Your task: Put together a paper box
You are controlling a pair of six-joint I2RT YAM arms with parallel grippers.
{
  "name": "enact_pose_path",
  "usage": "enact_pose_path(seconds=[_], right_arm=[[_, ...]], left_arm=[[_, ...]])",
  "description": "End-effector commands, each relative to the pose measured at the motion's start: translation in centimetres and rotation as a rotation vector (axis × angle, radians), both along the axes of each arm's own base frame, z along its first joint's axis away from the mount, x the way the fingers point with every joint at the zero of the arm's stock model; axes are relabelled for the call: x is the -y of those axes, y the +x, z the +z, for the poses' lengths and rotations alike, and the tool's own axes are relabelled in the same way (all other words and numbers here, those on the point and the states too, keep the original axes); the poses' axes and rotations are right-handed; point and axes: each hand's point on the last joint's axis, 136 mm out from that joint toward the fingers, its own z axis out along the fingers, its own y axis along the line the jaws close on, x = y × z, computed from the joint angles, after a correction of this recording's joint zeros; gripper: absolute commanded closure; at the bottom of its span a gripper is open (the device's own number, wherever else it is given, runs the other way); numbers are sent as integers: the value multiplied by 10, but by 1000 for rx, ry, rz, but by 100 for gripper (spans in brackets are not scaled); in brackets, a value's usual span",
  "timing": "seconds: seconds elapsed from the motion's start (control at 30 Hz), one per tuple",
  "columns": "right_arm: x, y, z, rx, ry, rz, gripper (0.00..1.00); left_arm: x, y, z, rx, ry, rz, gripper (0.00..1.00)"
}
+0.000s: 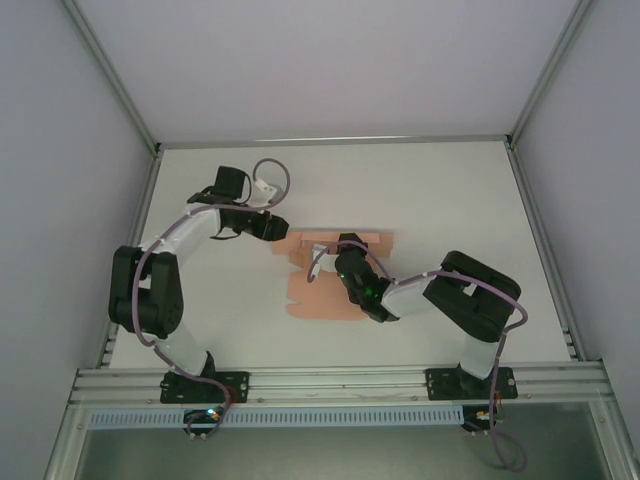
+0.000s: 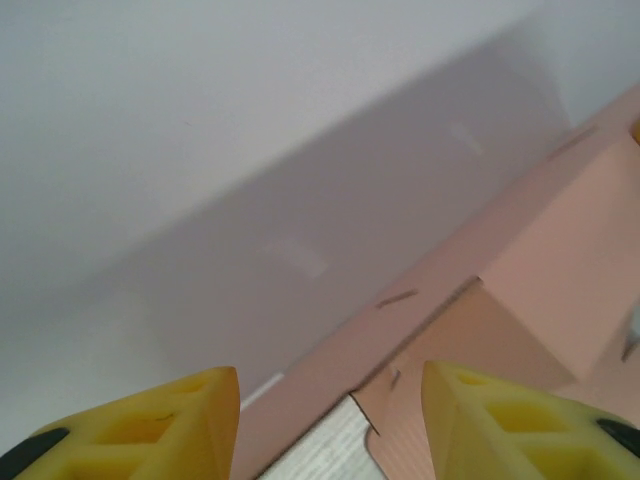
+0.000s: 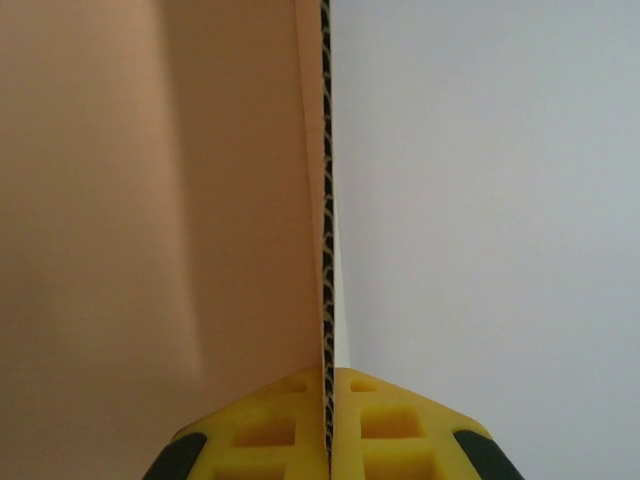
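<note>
While the right end effector point(image 3: 328, 428) pinches a raised flap point(image 3: 180, 200) of the paper box point(image 1: 322, 298) lying on the desk point(image 1: 450, 190), the left end effector point(image 2: 330, 425) hangs spread, empty, beside it (no bracing); pulling could drag or crease the paper box.

Premises: an enclosed robot test cell of laboratory type, not a home, shop or office. A white table point(image 1: 450, 200) is boxed in by plain pale panels point(image 1: 60, 150) on the left, right and far sides, held in aluminium-profile posts point(image 1: 110, 75). Two arms, the left arm point(image 1: 160, 290) and the right arm point(image 1: 480, 295), are bolted to a metal rail point(image 1: 340, 380) along the near edge, with lilac cables point(image 1: 284, 175) looped along them. A slotted strip point(image 1: 300, 417) below the rail appears to be cable ducting, though the view is too coarse to confirm.
</note>
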Motion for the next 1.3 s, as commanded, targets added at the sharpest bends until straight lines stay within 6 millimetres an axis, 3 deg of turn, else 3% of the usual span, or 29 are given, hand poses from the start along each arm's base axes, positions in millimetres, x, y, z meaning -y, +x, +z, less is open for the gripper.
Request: enact_pose_path(seconds=[0.0, 0.07, 0.23, 0.33, 0.4, 0.63, 0.8, 0.9, 0.97, 1.27], right_arm=[[1, -7, -25, -86, -47, 23, 100], [1, -6, -25, -88, -45, 24, 100], [2, -5, -24, -85, -42, 18, 100], [3, -5, -22, -80, -37, 11, 100], [3, -5, -19, -74, -30, 6, 100], [4, -4, -16, -65, -17, -7, 100], [5, -3, -12, -56, -3, -11, 100], [5, -5, -11, -56, 4, -10, 100], [6, -5, -12, -64, 7, -9, 100], [8, -5, -12, -60, 7, -15, 100]], left_arm=[[12, -25, 3, -17, -13, -112, 49], [12, -29, -3, -20, 1, -118, 51], [7, -26, -19, -44, 104, -73, 74], [5, -28, -19, -16, 174, -44, 77], [-4, -26, -20, 22, 244, 12, 77], [0, -41, -18, 75, 349, 102, 75], [10, -49, -7, 52, 251, 151, 74], [10, -62, -10, 22, 222, 144, 63], [8, -66, -14, 21, 216, 144, 61], [-6, -75, -25, -18, 276, 184, 61]])
